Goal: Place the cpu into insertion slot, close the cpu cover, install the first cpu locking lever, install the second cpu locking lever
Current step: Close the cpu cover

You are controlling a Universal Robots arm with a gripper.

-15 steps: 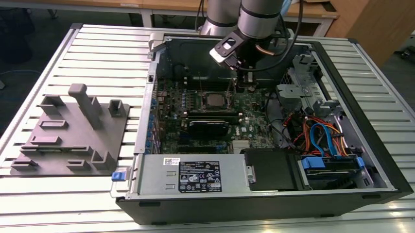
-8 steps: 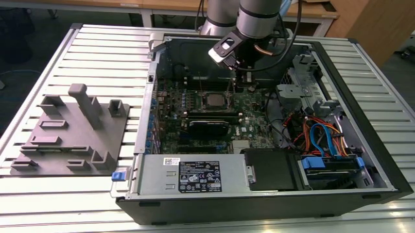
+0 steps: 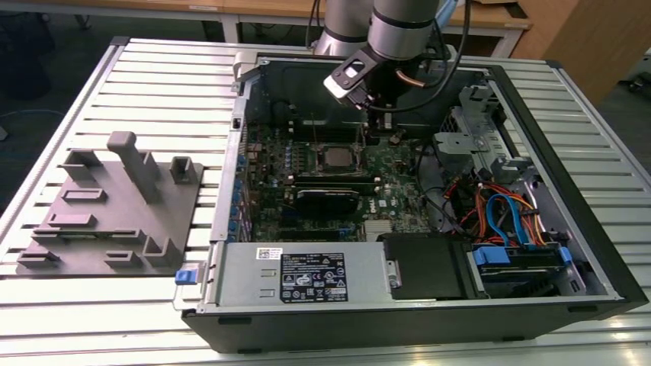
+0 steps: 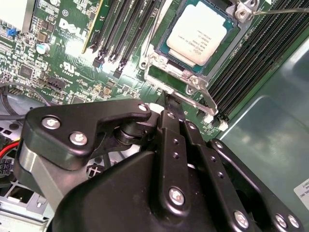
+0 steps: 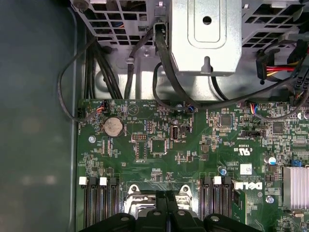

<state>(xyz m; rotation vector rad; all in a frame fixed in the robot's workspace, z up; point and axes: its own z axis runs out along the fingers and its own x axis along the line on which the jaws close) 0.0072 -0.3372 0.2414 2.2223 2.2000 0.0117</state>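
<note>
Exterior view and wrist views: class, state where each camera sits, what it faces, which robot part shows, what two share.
Exterior view: off the arm, looking down into the computer case; arm and gripper show.
First wrist view: on the arm, facing the motherboard; gripper shows.
Second wrist view: on the arm, facing the cpu; gripper shows.
Shared: motherboard, in both wrist views.
</note>
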